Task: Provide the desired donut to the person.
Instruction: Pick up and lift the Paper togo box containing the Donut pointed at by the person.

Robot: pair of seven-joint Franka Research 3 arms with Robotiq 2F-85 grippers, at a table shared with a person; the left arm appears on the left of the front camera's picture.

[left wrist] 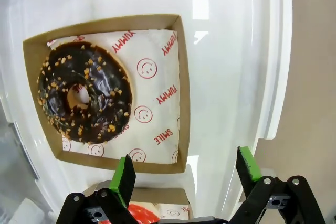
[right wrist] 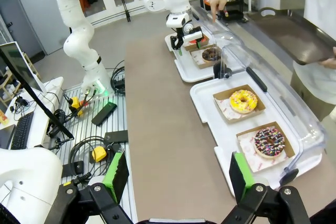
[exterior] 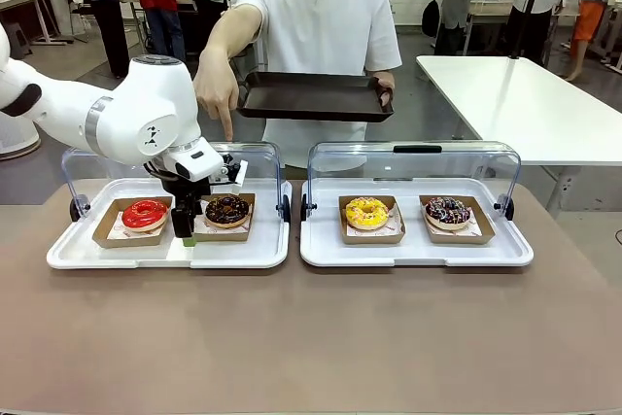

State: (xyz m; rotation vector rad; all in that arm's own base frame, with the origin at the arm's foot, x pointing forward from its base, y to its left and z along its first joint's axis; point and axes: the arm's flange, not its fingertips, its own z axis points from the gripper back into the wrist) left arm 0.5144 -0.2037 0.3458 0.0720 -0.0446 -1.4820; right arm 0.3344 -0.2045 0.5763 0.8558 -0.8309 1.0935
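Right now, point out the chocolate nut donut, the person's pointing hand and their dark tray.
chocolate nut donut [left wrist: 107,85], left wrist view, glazed ring right of the hole.
pointing hand [exterior: 216,92], front view, back of the hand.
dark tray [exterior: 311,94], front view, bare inner floor.

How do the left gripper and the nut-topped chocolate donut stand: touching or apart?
Apart. Left wrist view: paper liner and box rim show between the left gripper and the nut-topped chocolate donut.
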